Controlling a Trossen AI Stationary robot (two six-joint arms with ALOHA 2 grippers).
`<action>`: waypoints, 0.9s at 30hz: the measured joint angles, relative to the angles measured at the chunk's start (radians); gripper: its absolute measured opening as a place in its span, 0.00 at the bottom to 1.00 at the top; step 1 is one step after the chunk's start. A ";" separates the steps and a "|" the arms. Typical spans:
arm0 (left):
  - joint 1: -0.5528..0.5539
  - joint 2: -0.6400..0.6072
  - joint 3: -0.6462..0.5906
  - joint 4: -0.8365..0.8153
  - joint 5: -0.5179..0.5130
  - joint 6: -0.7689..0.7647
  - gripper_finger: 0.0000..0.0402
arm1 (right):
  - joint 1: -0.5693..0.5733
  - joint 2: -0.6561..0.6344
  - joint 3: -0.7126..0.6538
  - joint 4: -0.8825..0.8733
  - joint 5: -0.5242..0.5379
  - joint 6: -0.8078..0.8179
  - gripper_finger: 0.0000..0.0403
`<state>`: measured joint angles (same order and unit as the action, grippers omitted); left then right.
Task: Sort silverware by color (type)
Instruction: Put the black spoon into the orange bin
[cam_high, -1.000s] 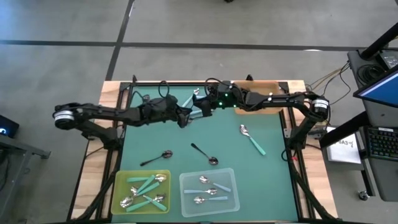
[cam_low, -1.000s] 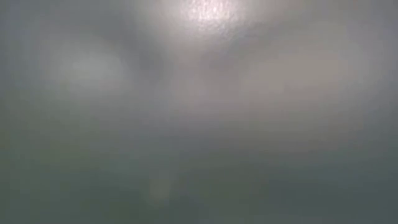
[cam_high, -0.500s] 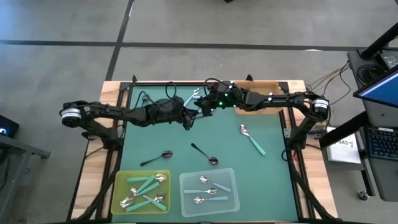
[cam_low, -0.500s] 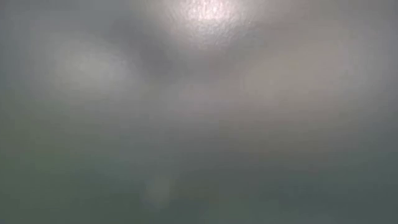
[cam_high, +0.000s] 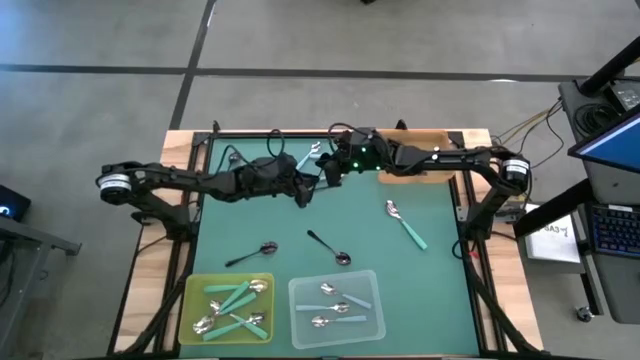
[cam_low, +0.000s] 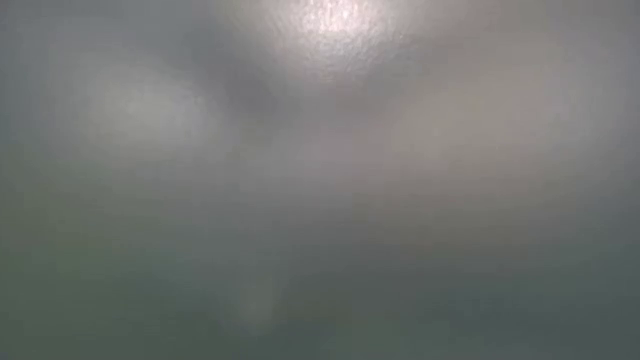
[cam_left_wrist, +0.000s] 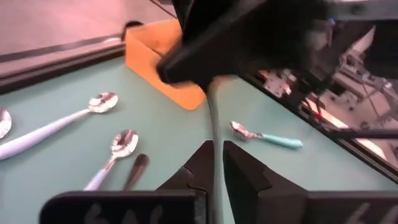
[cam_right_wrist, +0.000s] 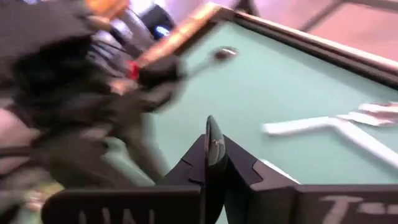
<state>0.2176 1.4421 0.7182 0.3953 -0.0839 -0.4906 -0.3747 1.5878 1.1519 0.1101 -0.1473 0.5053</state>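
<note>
"What have the jaws got?"

"The left jaws and the right jaws meet over the far middle of the desk (cam_high: 400, 270), and both pinch one black-handled spoon (cam_left_wrist: 213, 118). The left jaws are pressed onto its thin dark handle, which runs up from them into the right jaws. From the right wrist the spoon shows edge-on, clamped between that arm's fingers (cam_right_wrist: 242, 165)."

"And right around them?"

"Just beside them, three light-blue-handled spoons (cam_left_wrist: 56, 126) lie flat on the green top near the far edge. The orange tray (cam_left_wrist: 165, 68) sits at the far right, partly under the right arm."

"Further out?"

"A teal-handled spoon (cam_high: 405, 222) lies alone on the right half of the desk. Two more black spoons lie nearer the front, one left of centre (cam_high: 252, 253) and one about centre (cam_high: 328, 246), apart from each other. At the front edge, the yellow tray (cam_high: 190, 295) holds teal-handled spoons (cam_high: 235, 298). The clear tray (cam_high: 296, 300) just to its right holds light-blue ones (cam_high: 335, 306)."

"How many in each tray?"

"Three in the clear tray, and four or five in the yellow one. The table-height camera gives only a grey blur."
</note>
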 joint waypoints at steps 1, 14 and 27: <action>-0.001 -0.001 0.003 -0.008 0.015 0.000 0.05 | -0.013 -0.002 0.010 -0.042 0.013 -0.020 0.03; -0.002 -0.003 0.005 -0.119 0.052 0.037 0.14 | -0.168 -0.023 0.379 -0.864 0.142 -0.349 0.02; 0.000 -0.003 -0.001 -0.129 0.049 0.087 0.14 | -0.195 -0.008 0.295 -1.227 0.638 -0.342 0.02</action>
<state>0.2176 1.4395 0.7177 0.2665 -0.0349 -0.4034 -0.5694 1.5798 1.4471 -1.1165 0.4905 0.1630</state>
